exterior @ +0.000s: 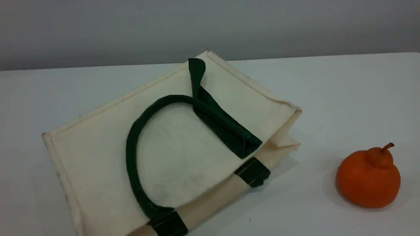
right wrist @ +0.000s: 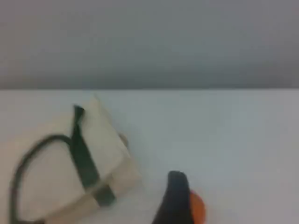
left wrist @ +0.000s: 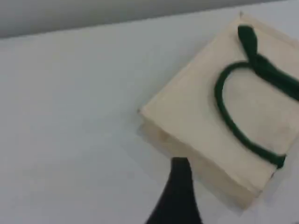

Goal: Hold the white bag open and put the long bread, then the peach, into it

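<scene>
The white bag (exterior: 98,147) lies flat on the table, left of centre, with its mouth toward the near right. One dark green handle (exterior: 131,154) is folded back over its top face. The bag (left wrist: 196,121) fills the right of the left wrist view, above the left gripper's dark fingertip (left wrist: 180,170). It also lies at the lower left of the right wrist view as the same bag (right wrist: 51,172), left of the right gripper's fingertip (right wrist: 176,186). Nothing is held by either fingertip. The long bread and the peach are out of view. Neither arm shows in the scene view.
An orange stemmed fruit (exterior: 367,178) sits on the white table (exterior: 344,98) to the right of the bag, and its edge (right wrist: 198,207) shows beside the right fingertip. A small blurred tan shape (right wrist: 122,139) peeks past the bag's far edge. A grey wall stands behind.
</scene>
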